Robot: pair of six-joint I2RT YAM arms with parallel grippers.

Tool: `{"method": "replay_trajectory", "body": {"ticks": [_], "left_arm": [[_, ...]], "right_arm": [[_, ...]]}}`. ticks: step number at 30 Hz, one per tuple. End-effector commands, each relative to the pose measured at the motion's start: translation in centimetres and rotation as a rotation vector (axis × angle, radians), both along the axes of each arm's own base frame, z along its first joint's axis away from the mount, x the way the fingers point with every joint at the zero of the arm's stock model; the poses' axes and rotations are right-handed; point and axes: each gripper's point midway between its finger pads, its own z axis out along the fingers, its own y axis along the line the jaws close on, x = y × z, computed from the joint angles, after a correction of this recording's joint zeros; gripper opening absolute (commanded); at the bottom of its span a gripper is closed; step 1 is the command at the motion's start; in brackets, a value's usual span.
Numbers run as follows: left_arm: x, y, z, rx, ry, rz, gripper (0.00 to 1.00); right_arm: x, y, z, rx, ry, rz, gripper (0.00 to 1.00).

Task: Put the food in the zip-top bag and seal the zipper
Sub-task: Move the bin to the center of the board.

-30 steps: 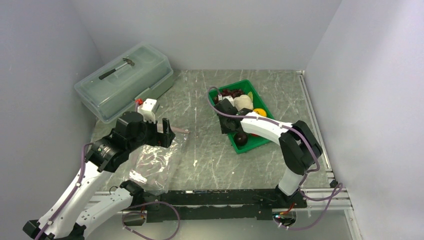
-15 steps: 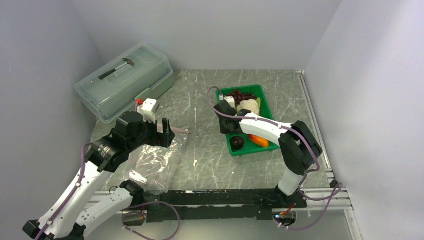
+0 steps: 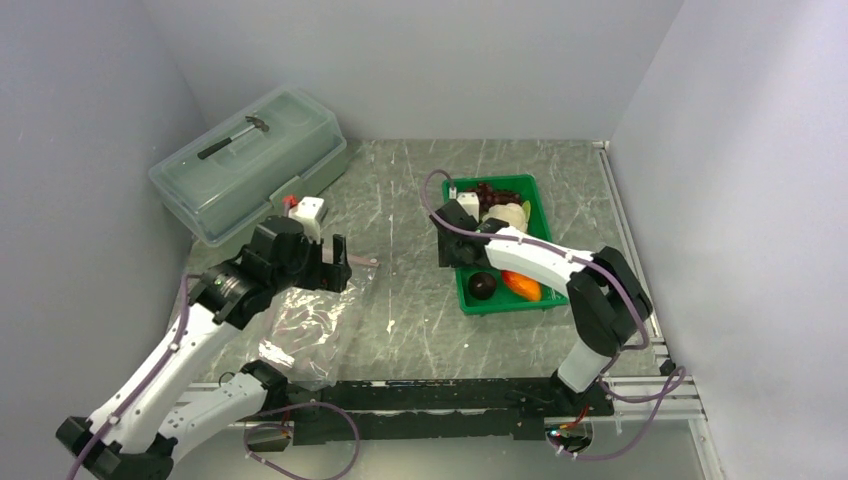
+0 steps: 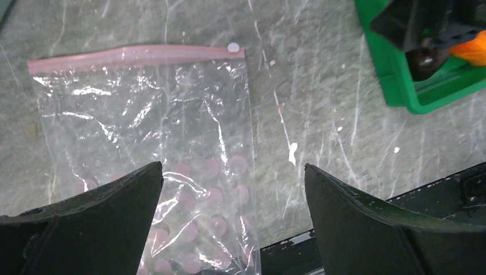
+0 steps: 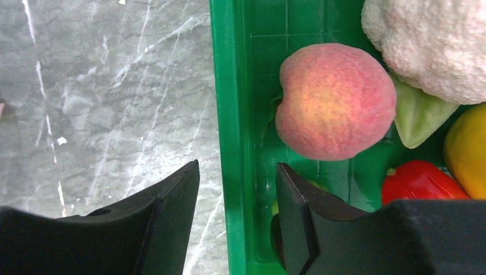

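Marble table (image 3: 420, 310) | green tray (image 3: 512, 306) turned squarer within a second | right gripper (image 5: 236, 172) half-open astride its left wall, loose | left gripper (image 4: 232, 168) wide, empty | food (image 5: 335, 100) not yet bagged

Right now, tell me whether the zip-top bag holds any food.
Empty. The clear zip-top bag lies flat on the table; the food sits in the green tray.
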Motion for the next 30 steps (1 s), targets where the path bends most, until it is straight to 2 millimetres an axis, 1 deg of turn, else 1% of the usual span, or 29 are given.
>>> {"method": "replay_trajectory", "body": {"ticks": [1,5,10,14,17,19,23,27,30], "left_arm": [[0.3,-0.2,-0.6,0.016,0.045,0.011,0.99],[0.4,-0.4,-2.0,0.040,0.124,0.035,0.99],[-0.4,-0.4,-4.1,0.053,0.250,0.085,0.95],[-1.0,-1.3,-5.6,0.024,0.344,0.098,0.92],[-1.5,-1.3,-7.3,0.044,0.436,0.138,0.88],[-1.6,-1.5,-8.1,0.043,0.467,0.154,0.88],[-1.8,-1.8,-10.0,0.061,0.533,0.171,0.86],[-1.9,-1.6,-12.4,0.097,0.582,0.201,0.87],[-2.2,-1.4,-13.9,0.132,0.613,0.223,0.87]], "right_arm": [[0.4,0.1,4.0,0.059,-0.074,-0.016,0.56],[-0.7,-0.2,5.9,0.085,-0.096,-0.002,0.58],[-2.1,-0.3,8.7,0.152,-0.137,0.036,0.59],[-2.7,-0.6,10.0,0.181,-0.164,0.056,0.59],[-2.9,-0.6,10.2,0.188,-0.169,0.066,0.60],[-3.1,-0.6,10.1,0.192,-0.166,0.075,0.60],[-3.5,-0.5,9.3,0.199,-0.151,0.086,0.60],[-4.0,0.1,8.8,0.231,-0.138,0.116,0.60],[-4.1,0.3,8.5,0.242,-0.132,0.124,0.60]]}}
